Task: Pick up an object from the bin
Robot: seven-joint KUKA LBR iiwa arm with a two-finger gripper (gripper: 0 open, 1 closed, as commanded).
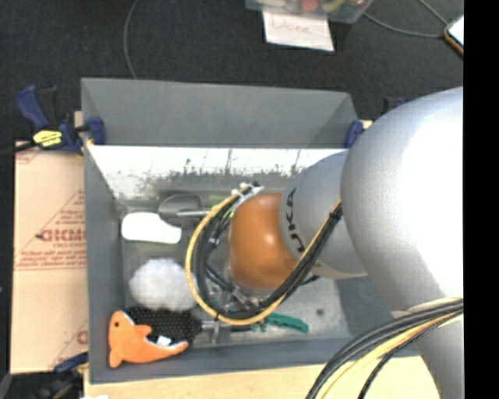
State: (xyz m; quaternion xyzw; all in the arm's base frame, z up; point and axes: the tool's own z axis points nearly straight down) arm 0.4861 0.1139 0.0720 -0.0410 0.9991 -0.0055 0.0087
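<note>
Camera view: crowded bin. A white fluffy ball, a white oval pad and a grey scoop lie to the left, with an orange toy fish in the near-left corner. The arm reaches in from the right, its orange cover and looped cables blocking the middle. The gripper sits low by the near wall, between the black brush and a green piece. I cannot tell whether it is open or closed, or holds anything.

Floor is dark carpet, near black, across the top of the frame. Thin cable curves down it at upper left. White paper note with red scribble lies top centre, unreadable from here. Clear plastic container sits on the note's upper edge, cut off by the frame.
</note>
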